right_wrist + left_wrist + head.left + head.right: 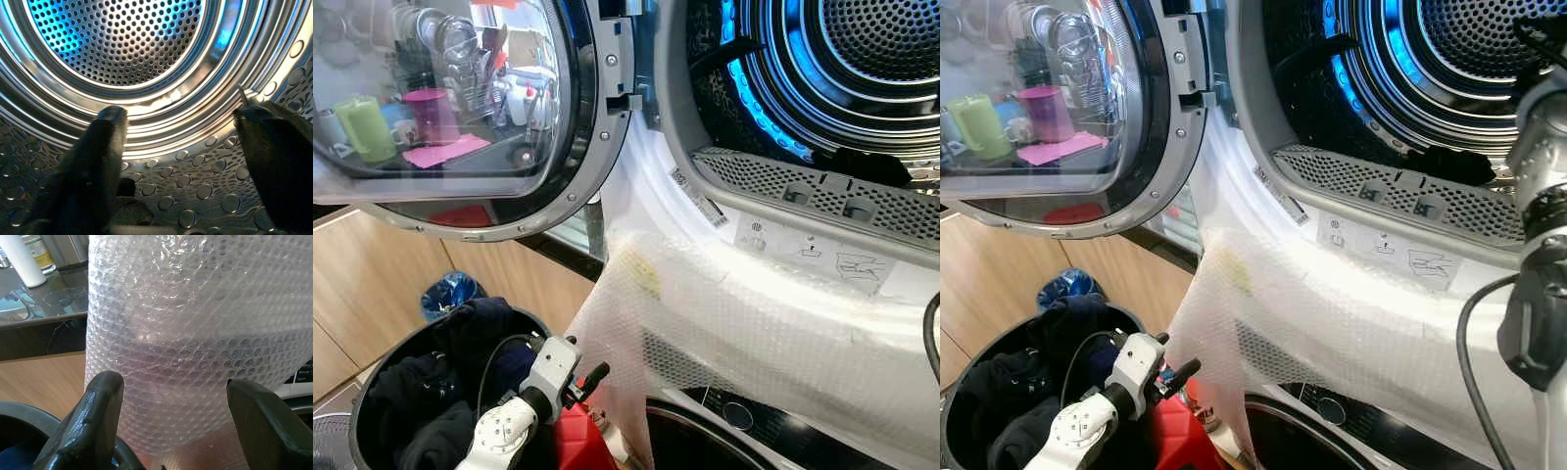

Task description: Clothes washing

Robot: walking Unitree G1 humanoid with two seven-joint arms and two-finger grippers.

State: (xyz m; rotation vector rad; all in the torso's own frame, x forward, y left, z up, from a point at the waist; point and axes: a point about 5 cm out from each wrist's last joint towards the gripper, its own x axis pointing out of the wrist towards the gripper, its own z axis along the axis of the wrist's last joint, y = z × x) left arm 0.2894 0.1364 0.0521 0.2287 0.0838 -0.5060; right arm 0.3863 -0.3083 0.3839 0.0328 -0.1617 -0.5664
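The machine's steel drum (pixel 862 59) is lit blue, and its round door (pixel 440 108) is swung open to the left. A dark garment (pixel 867 164) lies at the drum's front lip. My right arm (pixel 1540 196) reaches into the drum. There my right gripper (pixel 181 166) stands open with nothing between its fingers, and a dark bit of cloth (pixel 128 208) lies below them. A black laundry basket (pixel 362 392) at the lower left holds dark clothes (pixel 475 328). Above the basket my left gripper (pixel 171 421) is open and empty, facing the bubble wrap (pixel 195 333).
Bubble wrap (pixel 734 333) is draped over the machine's front below the opening. A second machine's door (pixel 724 431) sits underneath. A red object (pixel 578 441) stands beside the basket, a blue bag (pixel 450 292) behind it. Wooden cabinets (pixel 372 284) are on the left.
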